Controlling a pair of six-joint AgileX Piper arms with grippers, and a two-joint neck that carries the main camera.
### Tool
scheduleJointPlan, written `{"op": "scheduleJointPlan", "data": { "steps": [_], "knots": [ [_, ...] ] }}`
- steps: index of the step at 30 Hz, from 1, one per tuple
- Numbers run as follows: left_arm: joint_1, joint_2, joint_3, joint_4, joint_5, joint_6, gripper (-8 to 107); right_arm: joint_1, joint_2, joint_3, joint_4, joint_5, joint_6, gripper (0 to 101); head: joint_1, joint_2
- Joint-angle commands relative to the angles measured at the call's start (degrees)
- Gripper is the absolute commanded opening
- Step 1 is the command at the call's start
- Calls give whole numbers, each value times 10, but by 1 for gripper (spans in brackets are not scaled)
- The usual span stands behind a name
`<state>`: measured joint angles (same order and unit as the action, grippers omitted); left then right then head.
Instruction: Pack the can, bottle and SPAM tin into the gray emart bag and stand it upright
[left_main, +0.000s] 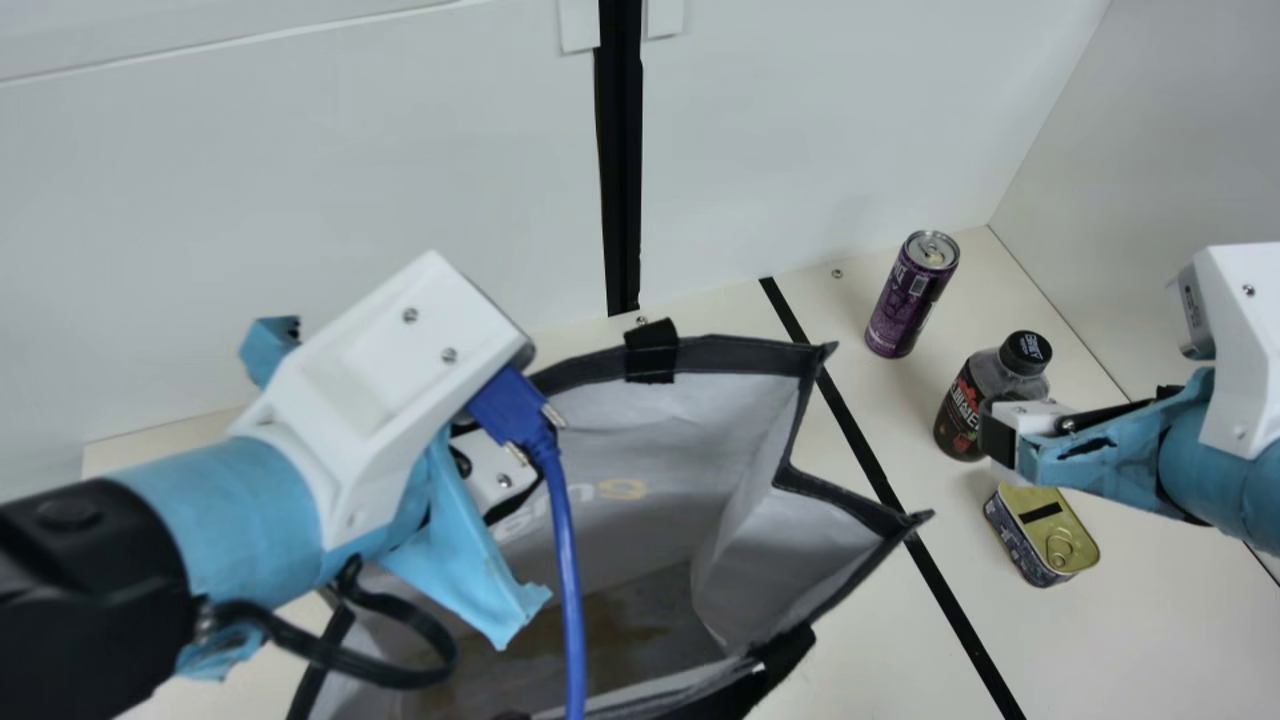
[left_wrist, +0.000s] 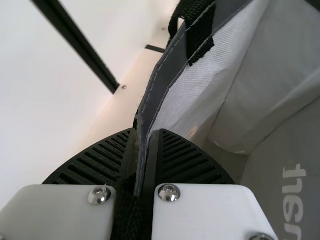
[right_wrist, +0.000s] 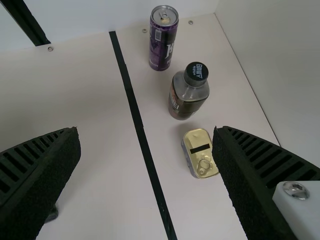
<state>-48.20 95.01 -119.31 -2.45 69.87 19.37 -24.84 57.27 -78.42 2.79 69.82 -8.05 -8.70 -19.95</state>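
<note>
My left pincer (left_main: 503, 480) is clenched on the dark rim of the open gray fabric emart bag (left_main: 760, 425), apparently at its far left, though my own arm hides that spot in the main view. My right pincer (left_main: 1002, 432) is released, its jaws wide apart above the cream counter (left_main: 870, 650). Right of the bag, outside it, the slim purple metal can (left_main: 908, 300) stands farthest, the dark black-capped bottle (left_main: 965, 405) nearer, the gold-lidded rectangular tin (left_main: 1050, 530) nearest.
</note>
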Motion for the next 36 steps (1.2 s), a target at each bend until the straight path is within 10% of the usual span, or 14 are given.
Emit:
{"op": "scheduleJointPlan", "data": {
  "steps": [1, 19, 36],
  "knots": [
    [-2, -5, 3, 30, 0, -18, -8, 0, 0, 0, 0, 0, 0, 95, -13, 0],
    [-24, -84, 58, 272, 0, -189, -8, 0, 0, 0, 0, 0, 0, 95, -13, 0],
    [-60, -156, 221, 549, 0, -388, -8, 0, 0, 0, 0, 0, 0, 95, -13, 0]
  ]
}}
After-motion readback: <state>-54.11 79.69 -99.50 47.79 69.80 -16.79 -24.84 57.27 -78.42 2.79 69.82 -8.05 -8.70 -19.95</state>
